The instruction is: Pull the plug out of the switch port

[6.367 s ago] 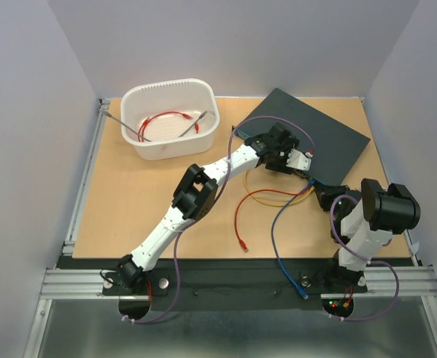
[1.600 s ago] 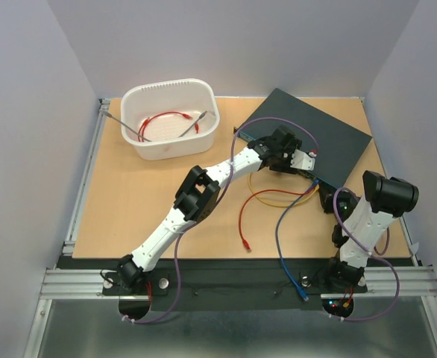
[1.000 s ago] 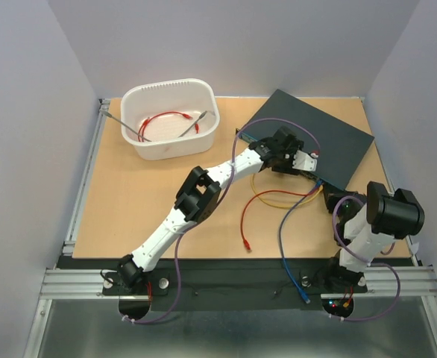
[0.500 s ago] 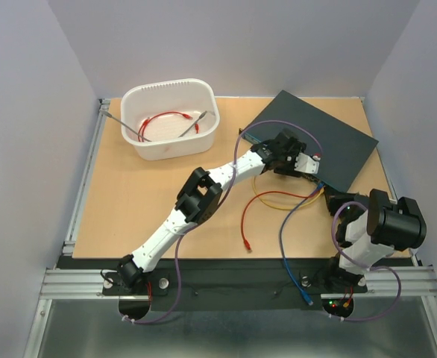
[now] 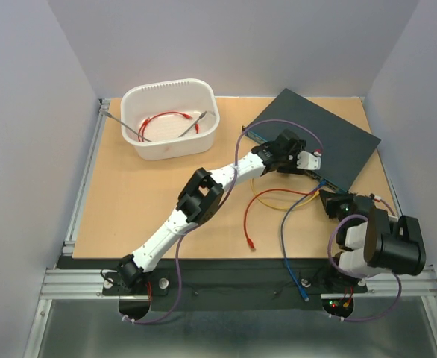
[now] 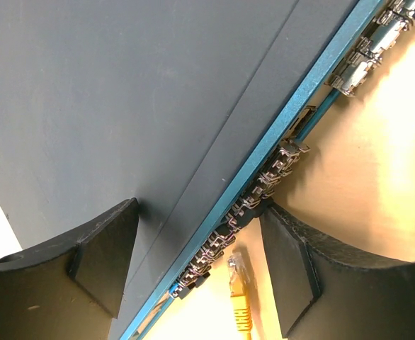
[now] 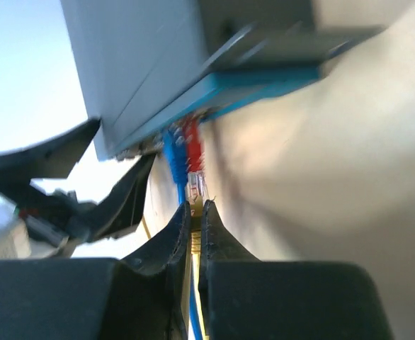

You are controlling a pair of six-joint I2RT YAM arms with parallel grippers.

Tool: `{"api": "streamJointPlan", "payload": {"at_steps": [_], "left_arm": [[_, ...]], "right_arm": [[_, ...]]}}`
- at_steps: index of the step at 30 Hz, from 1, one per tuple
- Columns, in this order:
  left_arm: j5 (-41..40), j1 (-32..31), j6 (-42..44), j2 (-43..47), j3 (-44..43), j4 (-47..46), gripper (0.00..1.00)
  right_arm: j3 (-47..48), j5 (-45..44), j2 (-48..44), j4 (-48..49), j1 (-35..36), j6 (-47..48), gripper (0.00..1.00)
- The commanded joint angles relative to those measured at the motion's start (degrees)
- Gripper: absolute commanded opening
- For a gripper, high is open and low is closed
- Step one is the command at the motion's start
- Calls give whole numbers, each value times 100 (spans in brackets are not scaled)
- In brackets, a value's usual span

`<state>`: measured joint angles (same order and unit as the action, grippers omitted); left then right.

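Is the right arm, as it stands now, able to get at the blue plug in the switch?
Probably yes. The right gripper points straight at the blue plug in the switch, just short of it, with the yellow plug it holds in between. Its jaws are shut, though, and the red plug sits close beside.

Dark flat switch (image 5: pixel 330 142) — blue plug (image 7: pixel 173 159) socketed

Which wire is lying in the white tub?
The short red cable curled inside the tub; the long red cable, yellow cable and blue cable lie by the switch.
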<state>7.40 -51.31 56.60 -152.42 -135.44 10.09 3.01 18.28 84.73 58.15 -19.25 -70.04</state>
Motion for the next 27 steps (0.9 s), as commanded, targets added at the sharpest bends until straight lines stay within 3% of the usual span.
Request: {"api": "streamJointPlan", "payload": {"at_steps": [1, 6, 9, 15, 24, 27], "left_arm": [[-318, 112, -228, 28, -281, -2029, 78], [-160, 95, -255, 133, -238, -1826, 78], [-169, 121, -193, 308, -45, -1712, 79], [60, 34, -447, 959, 105, -687, 83], [1139, -98, -1537, 2215, 360, 975, 84], [2035, -99, -1967, 2559, 351, 1468, 88]], "right_arm": [[-670, 475, -824, -1251, 350, 254, 1], [-319, 124, -1605, -2077, 351, 394, 0], [-135, -480, -2623, -3777, 351, 710, 0], [279, -1792, -4341, -5522, 351, 1114, 0], [1474, -2558, -5052, -6570, 360, 2239, 0], [2009, -2348, -5133, -6728, 351, 2643, 0]]}}
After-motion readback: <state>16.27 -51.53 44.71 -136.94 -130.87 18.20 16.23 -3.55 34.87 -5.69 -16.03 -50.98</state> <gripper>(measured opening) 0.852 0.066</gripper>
